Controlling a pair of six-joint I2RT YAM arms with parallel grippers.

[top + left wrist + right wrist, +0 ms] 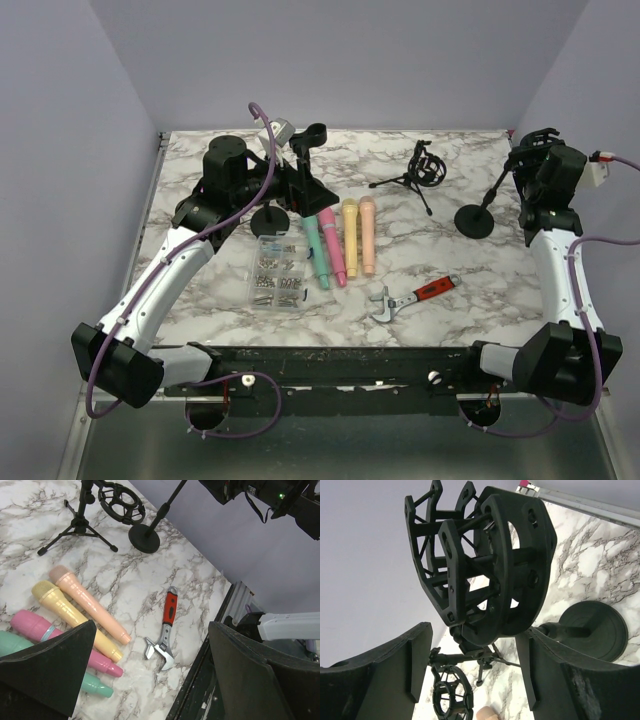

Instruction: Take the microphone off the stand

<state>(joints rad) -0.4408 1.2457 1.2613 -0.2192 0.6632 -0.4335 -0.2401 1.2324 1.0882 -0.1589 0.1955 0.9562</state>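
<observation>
The left hand (pixel 150 630) is spread wide with nothing in it, up by the back left corner of the worktop (pixel 420 255). Beside it, an empty black microphone (pixel 278 130) clip sits on a stand (pixel 270 220). At the back right corner, the right hand (pixel 472 645) is partly open, its fingers on either side of a black cradle (pixel 480 565) but not gripping it.

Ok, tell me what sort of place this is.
Probably a robot test cell, not a studio: a marble-patterned table boxed in by plain walls, two arms bolted at its near edge, and props laid out, four pastel microphones in a row beside stands.
</observation>
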